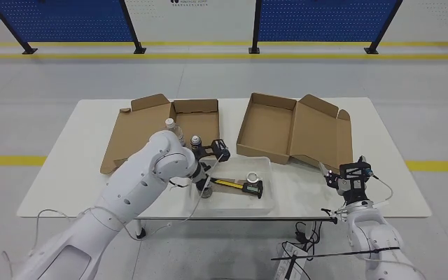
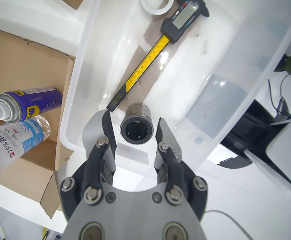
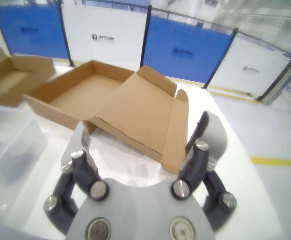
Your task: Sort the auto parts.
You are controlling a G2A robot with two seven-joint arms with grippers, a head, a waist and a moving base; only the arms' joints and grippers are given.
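Observation:
A short steel cylinder bearing [image 2: 136, 126] lies at one end of the clear plastic bin [image 2: 77, 68]. My left gripper [image 2: 133, 117] is open and straddles it, a finger [image 2: 106, 129] on each side with small gaps. Farther along the bin lie a yellow-and-black digital caliper [image 2: 159, 52] and a white ring [image 2: 155, 6]. In the top view the caliper [image 1: 241, 186] and ring [image 1: 253, 177] lie in the bin [image 1: 266, 199] at the table's front centre. My right gripper [image 3: 143, 129] hangs open and empty over the table's right front [image 1: 344, 170].
The left cardboard box [image 1: 203, 115] holds a blue spray can [image 2: 29, 102] and a clear bottle [image 2: 20, 141]. The right cardboard box [image 1: 269, 129] is open with its lid [image 3: 145, 106] folded out toward my right gripper. Cables hang off the front right edge.

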